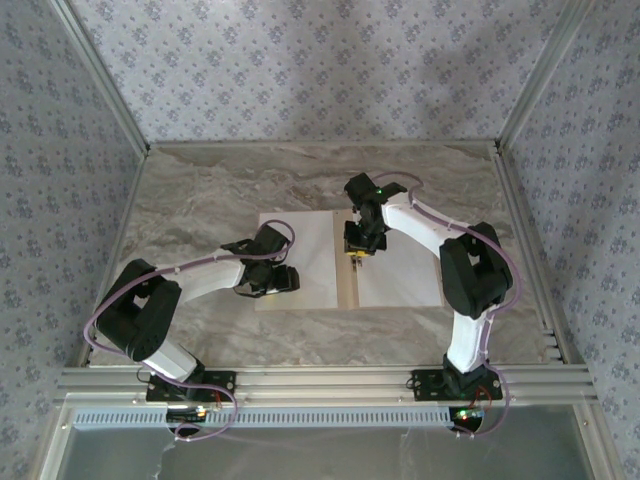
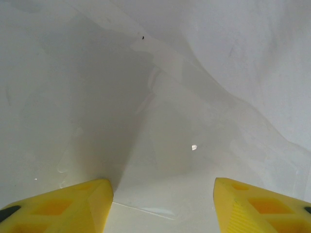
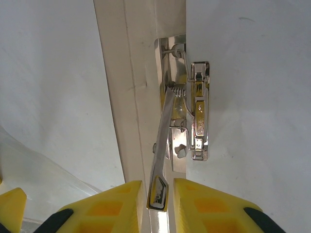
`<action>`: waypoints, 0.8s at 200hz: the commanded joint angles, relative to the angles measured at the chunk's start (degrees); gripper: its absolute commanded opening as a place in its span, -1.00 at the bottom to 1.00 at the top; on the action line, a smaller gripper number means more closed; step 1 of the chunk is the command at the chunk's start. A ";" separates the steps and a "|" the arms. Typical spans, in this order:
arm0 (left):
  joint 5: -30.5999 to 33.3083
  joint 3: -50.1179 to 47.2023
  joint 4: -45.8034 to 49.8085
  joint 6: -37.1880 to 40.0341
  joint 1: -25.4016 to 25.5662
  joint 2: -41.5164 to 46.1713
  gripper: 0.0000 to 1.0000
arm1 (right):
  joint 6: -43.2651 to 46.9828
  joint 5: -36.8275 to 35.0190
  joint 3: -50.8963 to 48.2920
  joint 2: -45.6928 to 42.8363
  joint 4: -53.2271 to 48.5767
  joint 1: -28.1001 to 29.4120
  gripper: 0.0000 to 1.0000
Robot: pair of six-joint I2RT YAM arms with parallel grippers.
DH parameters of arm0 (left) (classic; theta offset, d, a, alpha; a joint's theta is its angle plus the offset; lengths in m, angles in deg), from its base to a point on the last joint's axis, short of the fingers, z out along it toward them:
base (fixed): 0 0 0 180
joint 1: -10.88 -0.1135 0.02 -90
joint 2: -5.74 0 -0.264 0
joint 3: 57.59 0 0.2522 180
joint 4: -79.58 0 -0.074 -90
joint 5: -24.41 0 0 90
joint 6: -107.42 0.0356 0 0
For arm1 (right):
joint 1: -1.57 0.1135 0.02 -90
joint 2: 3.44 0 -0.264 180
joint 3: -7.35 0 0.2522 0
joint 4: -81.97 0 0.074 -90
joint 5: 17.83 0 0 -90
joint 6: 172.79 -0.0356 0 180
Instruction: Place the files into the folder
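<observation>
Files, two white sheets, lie flat on the open folder (image 1: 347, 292) in the middle of the marble table (image 1: 200, 200): we see the left sheet (image 1: 305, 245) on the left leaf and the right sheet (image 1: 405, 270) on the right leaf, with the tan spine (image 3: 121, 73) bare between them.

A metal lever clip (image 3: 198, 116) sits on the spine at the right sheet's inner edge, and its lever arm (image 3: 163, 145) slants down toward the camera. The right gripper (image 3: 159, 208) reaches over the spine, its yellow fingers (image 3: 107, 211) drawn in on either side of the lever's tip but not yet closed on it. The left gripper (image 2: 163, 208) hangs over the left sheet near its near edge, fingers spread wide with nothing between them. The white surface under it looks glossy and creased.

Bare marble runs all round the folder, widest at the left side. Patterned walls close off three sides, and an aluminium rail (image 1: 320, 380) crosses the near edge.

Spine and sheets have their long sides running from near to far, away from the arm bases.
</observation>
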 commanded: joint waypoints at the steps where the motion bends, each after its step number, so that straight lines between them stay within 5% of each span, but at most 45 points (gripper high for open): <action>1: 1.86 -1.71 5.46 -0.01 0.17 -1.32 0.19 | 0.50 0.26 1.74 1.14 -1.99 -0.46 -0.48; 160: 1.81 -1.68 5.37 -0.24 0.17 -2.04 0.17 | 0.94 0.74 2.18 2.25 -2.38 -0.64 -0.62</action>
